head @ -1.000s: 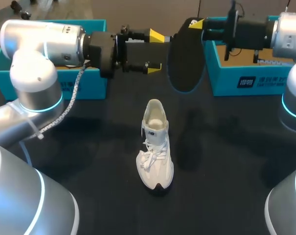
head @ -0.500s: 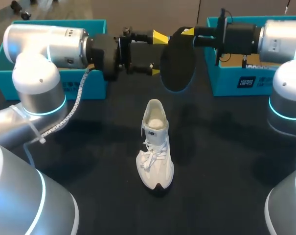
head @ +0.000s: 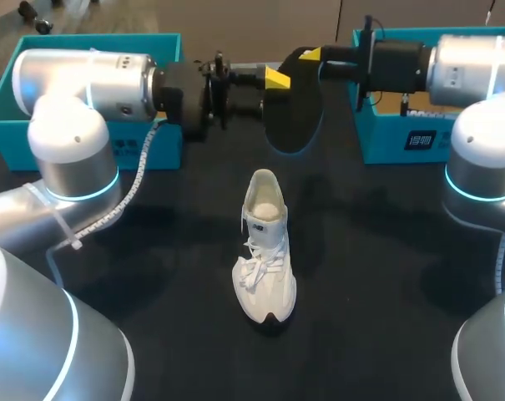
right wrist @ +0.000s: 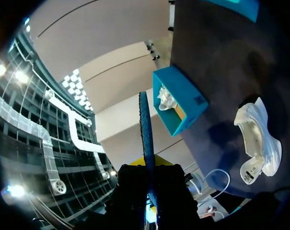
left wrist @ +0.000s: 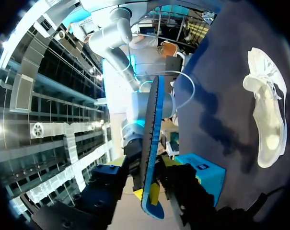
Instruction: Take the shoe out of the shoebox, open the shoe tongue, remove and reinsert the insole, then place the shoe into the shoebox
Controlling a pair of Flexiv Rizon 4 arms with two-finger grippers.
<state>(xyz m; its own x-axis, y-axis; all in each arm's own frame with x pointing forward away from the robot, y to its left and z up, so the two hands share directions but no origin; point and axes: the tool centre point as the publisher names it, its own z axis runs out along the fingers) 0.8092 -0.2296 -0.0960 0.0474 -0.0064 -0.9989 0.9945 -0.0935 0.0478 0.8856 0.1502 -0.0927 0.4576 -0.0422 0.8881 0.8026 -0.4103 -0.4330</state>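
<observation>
Black matte table (head: 386,276) w/ soft dark shadows across its mid, light prob. from overhead.

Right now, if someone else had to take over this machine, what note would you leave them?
Right end effector: shut on the black insole, holding it in the air behind the shoe.
Left end effector: at the insole's edge; whether it grips is unclear.
White shoe: upright on the table, nearer than the left shoebox and right shoebox.
Done: shoe out of its box, insole out.
Left: put the insole back in, then place the shoe into a shoebox.
</observation>
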